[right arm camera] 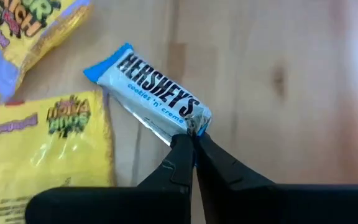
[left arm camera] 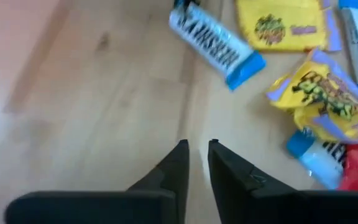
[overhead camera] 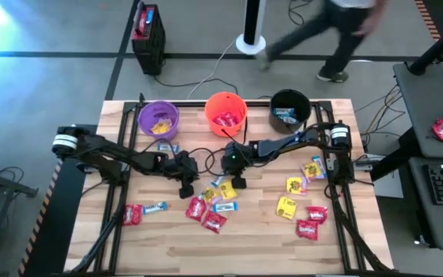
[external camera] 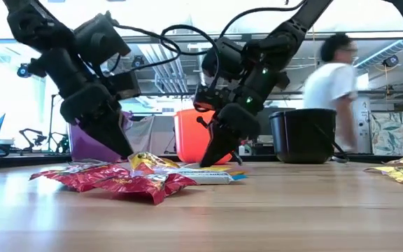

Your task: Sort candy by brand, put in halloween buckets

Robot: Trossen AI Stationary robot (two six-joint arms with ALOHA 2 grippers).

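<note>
Hershey's cookies 'n' creme bar pinched at one end by closed right gripper, table centre, left gripper at its 9 o'clock, fingers slightly parted, empty.

purple bucket, orange bucket, black bucket

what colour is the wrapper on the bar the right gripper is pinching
White with blue ends and dark lettering; the right gripper pinches the bar at one end. Clearest in the right wrist view.

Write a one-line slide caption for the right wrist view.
Right end effector shut on the end of a blue-and-white Hershey's packet on the wooden table, yellow packets beside it.
</note>
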